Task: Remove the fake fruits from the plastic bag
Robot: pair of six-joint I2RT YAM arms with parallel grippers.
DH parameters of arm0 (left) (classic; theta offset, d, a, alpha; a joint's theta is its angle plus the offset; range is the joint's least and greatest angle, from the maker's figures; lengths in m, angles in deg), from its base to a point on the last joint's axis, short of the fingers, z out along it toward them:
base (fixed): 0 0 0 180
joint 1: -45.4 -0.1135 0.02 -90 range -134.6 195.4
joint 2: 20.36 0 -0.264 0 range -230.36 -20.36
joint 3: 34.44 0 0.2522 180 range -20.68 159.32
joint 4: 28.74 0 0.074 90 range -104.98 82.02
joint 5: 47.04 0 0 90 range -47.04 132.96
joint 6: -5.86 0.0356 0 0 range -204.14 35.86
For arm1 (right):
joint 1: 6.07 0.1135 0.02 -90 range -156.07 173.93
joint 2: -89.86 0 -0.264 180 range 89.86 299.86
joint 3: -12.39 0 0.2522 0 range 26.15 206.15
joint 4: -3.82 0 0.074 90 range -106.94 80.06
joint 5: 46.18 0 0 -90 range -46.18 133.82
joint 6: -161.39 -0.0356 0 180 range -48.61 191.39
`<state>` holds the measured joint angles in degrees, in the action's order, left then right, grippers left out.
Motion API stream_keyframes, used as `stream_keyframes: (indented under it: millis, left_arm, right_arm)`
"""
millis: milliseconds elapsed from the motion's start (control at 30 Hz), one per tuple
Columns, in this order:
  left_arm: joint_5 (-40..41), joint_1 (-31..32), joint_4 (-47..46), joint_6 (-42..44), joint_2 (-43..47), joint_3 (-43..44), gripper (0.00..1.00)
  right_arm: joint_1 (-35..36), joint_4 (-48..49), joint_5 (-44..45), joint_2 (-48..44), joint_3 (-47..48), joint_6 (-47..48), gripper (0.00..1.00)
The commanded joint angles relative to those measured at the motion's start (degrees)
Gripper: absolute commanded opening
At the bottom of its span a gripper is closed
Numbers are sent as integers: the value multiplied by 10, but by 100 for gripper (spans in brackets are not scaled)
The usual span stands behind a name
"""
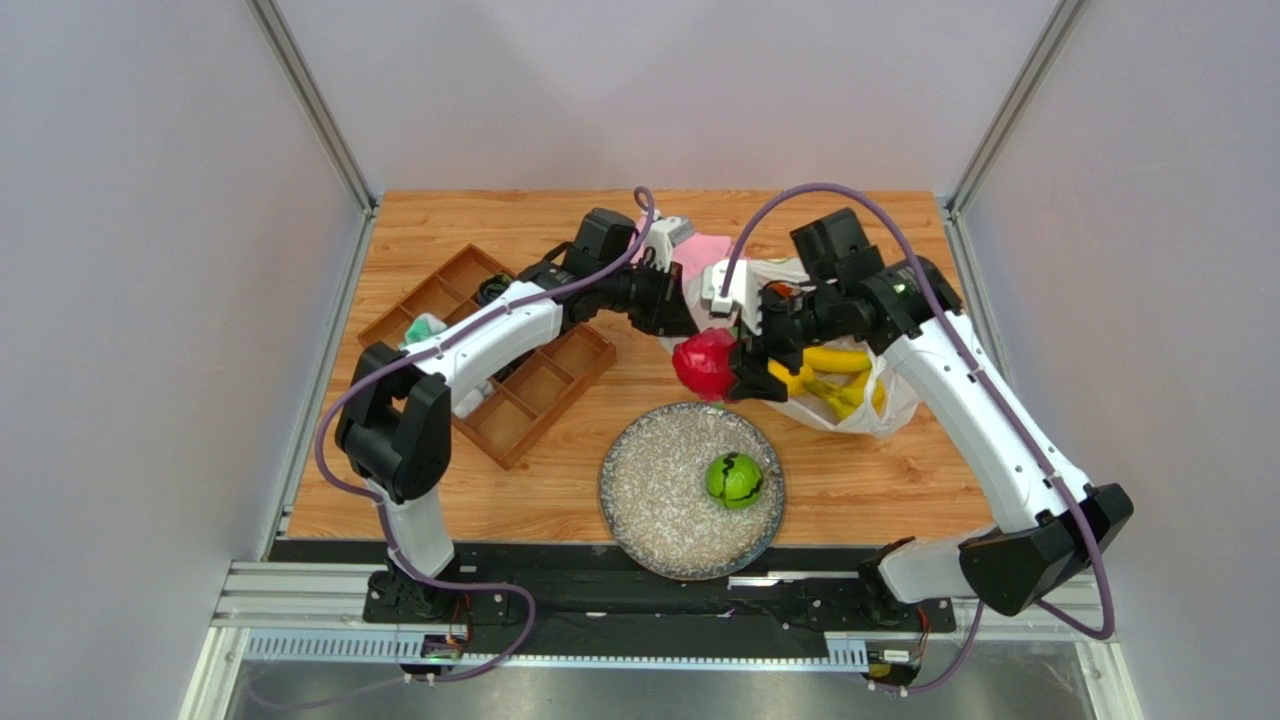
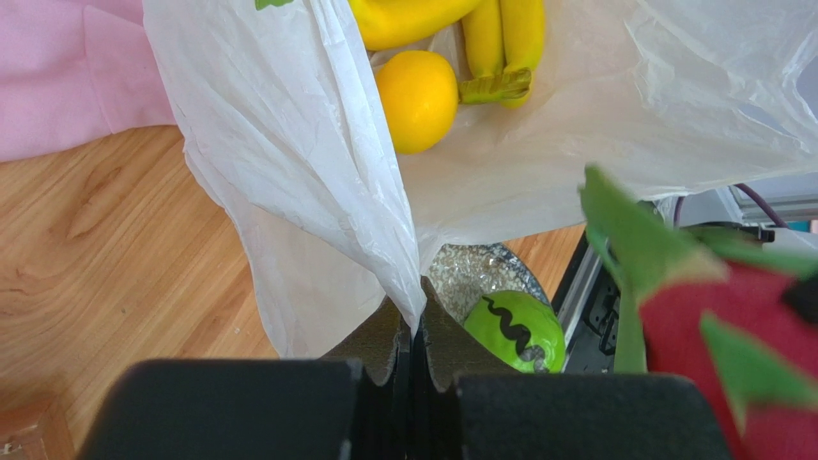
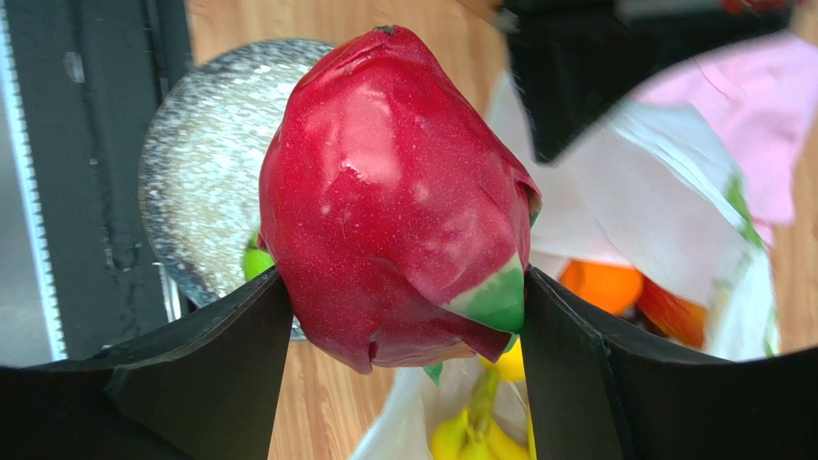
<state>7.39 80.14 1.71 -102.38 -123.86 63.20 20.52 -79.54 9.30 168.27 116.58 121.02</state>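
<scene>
Dragon fruit (image 3: 394, 192) (red, glossy, green-tipped) is clamped between the right jaws, which stand spread wide around its body. It hangs above the bench (image 1: 541, 503), just left of the plastic bag (image 2: 288, 144) and over the far rim of the speckled plate (image 1: 654, 510). Left jaws are pressed together on a fold of the bag's thin film, pinching its edge on the bag's far-left side. Inside the bag lie yellow bananas (image 2: 499, 38), a round yellow-orange fruit (image 2: 418, 96) touching them, and a red-orange piece (image 3: 677, 316). A green round fruit (image 1: 733, 480) rests on the right part of the plate. Pink cloth (image 1: 706, 252) shows just beyond the bag's far side. A wooden compartment tray (image 1: 526, 398) sits on the left of the bench.
</scene>
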Motion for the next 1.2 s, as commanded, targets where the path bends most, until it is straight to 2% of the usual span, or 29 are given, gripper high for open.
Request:
stream_keyframes:
  millis: [0,167,300,400,633,733,767,833,867,1033,1167]
  left_arm:
    - [-15,-6,-7,14,-6,26,0]
    - [-43,-33,-9,22,-15,38,0]
    - [-72,-52,-11,28,-21,46,0]
    - [-71,-53,-2,43,-11,43,0]
    - [-60,-53,-5,48,14,12,0]
    - [-57,-53,-4,51,13,10,0]
    - [-55,-53,-3,52,14,10,0]
    - [-57,-53,-1,51,15,10,0]
    - [-57,-53,-1,51,15,10,0]
    - [-55,-54,-4,51,20,6,0]
    - [-54,-56,-9,46,23,1,0]
  right_arm:
    - [79,19,-42,-5,-24,-14,45]
    - [143,75,-14,8,-72,55,45]
    - [190,128,35,63,-97,79,43]
    - [209,178,75,96,-120,78,43]
    - [215,207,137,160,-157,114,43]
    - [226,248,146,167,-177,113,54]
    - [232,254,145,168,-177,112,67]
    - [233,257,134,167,-171,103,79]
    - [234,255,132,164,-166,94,100]
    - [218,182,140,96,-81,63,100]
    - [153,117,138,17,-34,34,96]
